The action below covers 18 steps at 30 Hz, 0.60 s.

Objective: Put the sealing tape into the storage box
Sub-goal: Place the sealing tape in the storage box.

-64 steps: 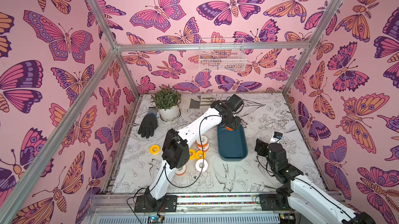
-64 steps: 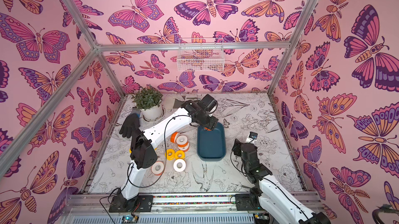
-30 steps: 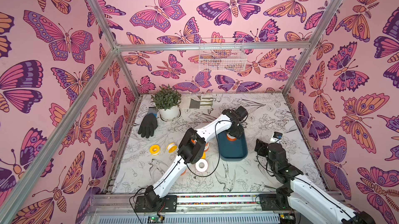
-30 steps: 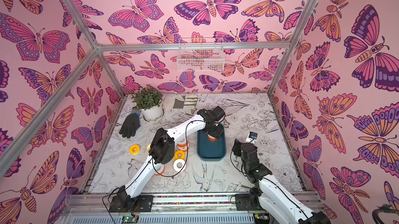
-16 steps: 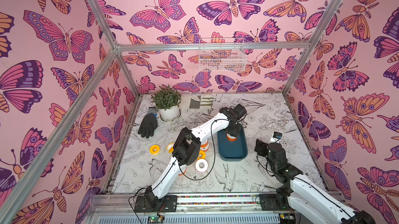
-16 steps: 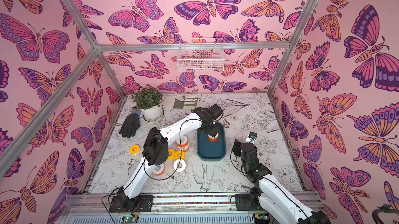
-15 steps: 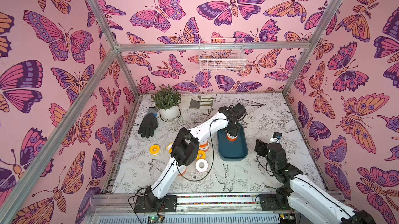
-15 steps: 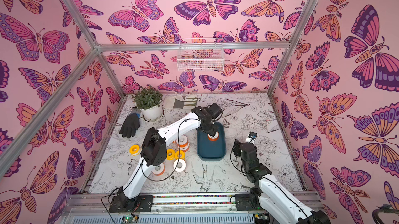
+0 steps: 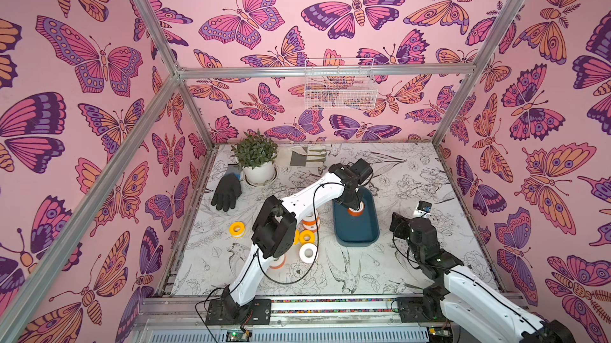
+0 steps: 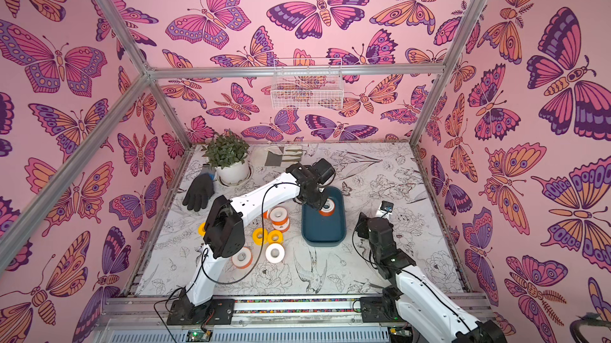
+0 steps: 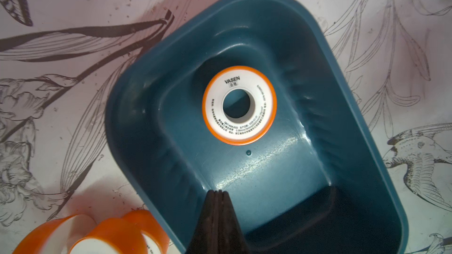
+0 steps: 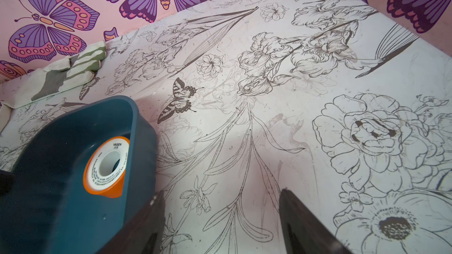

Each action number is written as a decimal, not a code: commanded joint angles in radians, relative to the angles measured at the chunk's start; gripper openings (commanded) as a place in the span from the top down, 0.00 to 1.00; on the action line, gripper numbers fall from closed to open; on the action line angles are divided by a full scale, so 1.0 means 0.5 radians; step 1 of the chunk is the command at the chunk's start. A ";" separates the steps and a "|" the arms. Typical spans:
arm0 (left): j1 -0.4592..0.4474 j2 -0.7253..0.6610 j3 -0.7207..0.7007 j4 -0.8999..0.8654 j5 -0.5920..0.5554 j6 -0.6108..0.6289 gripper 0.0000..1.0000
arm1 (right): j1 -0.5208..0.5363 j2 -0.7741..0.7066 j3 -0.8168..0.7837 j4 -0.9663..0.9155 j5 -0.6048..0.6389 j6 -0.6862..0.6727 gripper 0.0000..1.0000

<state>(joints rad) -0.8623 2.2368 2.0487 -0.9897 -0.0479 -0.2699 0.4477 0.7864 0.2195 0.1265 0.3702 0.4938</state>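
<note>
The teal storage box point(image 9: 355, 242) point(image 10: 324, 237) lies mid-table. One roll of sealing tape point(image 9: 357, 209) point(image 10: 328, 209), white on an orange spool, lies flat in its far end and touches no gripper. My left gripper point(image 11: 218, 192) hovers over the box point(image 11: 146, 118), shut with nothing in it, a short way from the roll point(image 11: 263, 108). Several more rolls point(image 10: 274, 252) lie left of the box, some hidden under the left arm. My right gripper point(image 12: 220, 195) stands open and empty over bare table, just right of the box point(image 12: 49, 167).
A potted plant point(image 9: 256, 159), a black glove point(image 9: 227, 191) and a folded cloth point(image 9: 309, 156) sit at the back left. A white wire basket point(image 9: 340, 88) hangs on the back wall. Three orange rolls point(image 11: 97, 235) lie close by the box's left rim.
The left gripper's jaws have gone from open to shut above the box, leaving the orange roll lying free inside. The right arm has stayed where it was.
</note>
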 commanded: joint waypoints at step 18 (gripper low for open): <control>0.050 0.348 0.141 -0.042 0.080 -0.001 1.00 | 0.013 0.009 0.066 -0.036 0.038 -0.002 0.23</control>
<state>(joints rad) -0.8494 2.3798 2.0930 -0.9947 -0.0151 -0.2703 0.4477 0.7876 0.2195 0.1261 0.3702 0.4938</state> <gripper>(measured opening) 0.051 0.766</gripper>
